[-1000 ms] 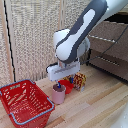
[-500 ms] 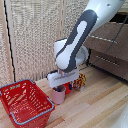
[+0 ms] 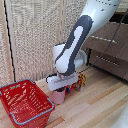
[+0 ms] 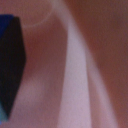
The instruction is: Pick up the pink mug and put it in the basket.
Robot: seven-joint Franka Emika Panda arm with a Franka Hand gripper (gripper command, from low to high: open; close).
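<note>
Hand (image 3: 62, 87) lowered onto pink mug (image 3: 58, 96) beside basket (image 3: 25, 102); no writing legible.

Bright red mesh plastic basket (image 3: 26, 101): an open lattice of moulded plastic is seen, faintly shiny, edged by a smoother pale blue-grey rim.
Small dusty-pink cylindrical mug (image 3: 59, 96): a smooth, matt wall is shown; in the wrist view (image 4: 85, 65) it is blurred to soft pink.
White boxy gripper (image 3: 62, 81): smooth hard casing with a slight sheen is seen just above the mug.
Dark blue-tipped finger (image 4: 11, 65): a matt black face is seen.
Pale wooden table top (image 3: 95, 107): planked boards with a satin finish are seen under the basket.
Beige woven screen (image 3: 35, 35): a fine, rough weave is seen behind the basket.
</note>
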